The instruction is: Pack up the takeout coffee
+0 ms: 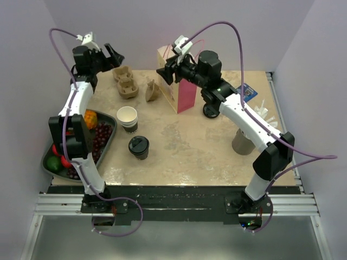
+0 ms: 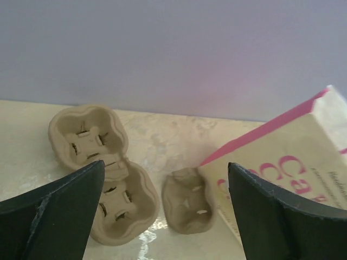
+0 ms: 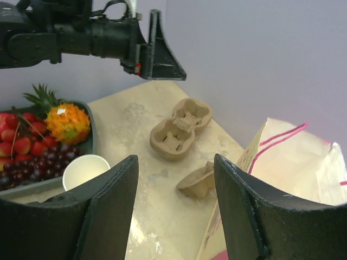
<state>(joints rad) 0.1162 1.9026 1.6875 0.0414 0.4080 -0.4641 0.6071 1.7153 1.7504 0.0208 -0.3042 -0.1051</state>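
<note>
Top view: takeout coffee (image 1: 139,147), black lid fitted, dark-banded white wall, upright on the table (image 1: 190,146) near its front centre, just in front of the lidless cup (image 1: 127,118); neither arm touches it. Paper bag (image 1: 178,86), pink and white, stands at the back, well apart from the coffee. Packing judged not begun: the coffee is yet to be grasped and set in the bag. Left end effector (image 1: 115,56) hangs spread above the pulp carriers (image 1: 126,82); right end effector (image 1: 164,73) sits at the bag's top edge, contact not determinable. Left wrist view: fingers wide apart, nothing between them; carriers and a bag corner below; coffee not in view. Right wrist view: fingers apart, empty; bag mouth, carriers, lidless cup and fruit tray (image 3: 90,135) ahead; coffee not in view.
</note>
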